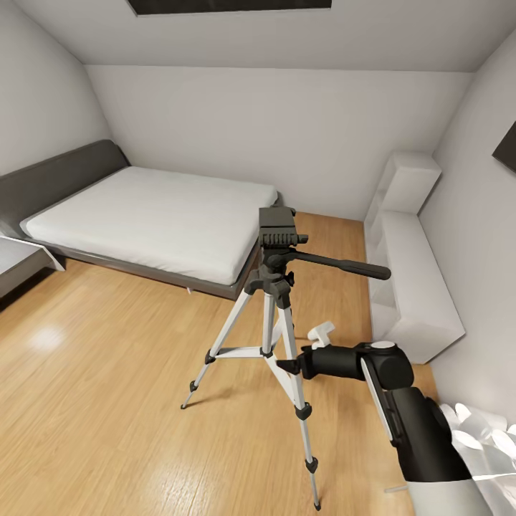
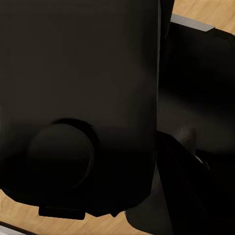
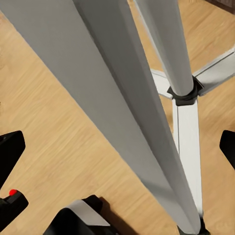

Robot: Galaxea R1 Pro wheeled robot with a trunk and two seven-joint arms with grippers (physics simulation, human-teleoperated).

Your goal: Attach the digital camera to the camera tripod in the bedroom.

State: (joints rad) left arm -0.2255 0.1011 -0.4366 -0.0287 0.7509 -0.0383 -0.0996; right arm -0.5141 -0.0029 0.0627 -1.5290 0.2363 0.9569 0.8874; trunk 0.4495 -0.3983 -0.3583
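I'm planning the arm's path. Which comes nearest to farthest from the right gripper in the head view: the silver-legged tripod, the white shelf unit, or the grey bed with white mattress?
1. Silver-legged tripod: right at the right gripper, against its front leg.
2. White shelf unit: along the right wall, behind the arm.
3. Grey bed with white mattress: far left, beyond the tripod.
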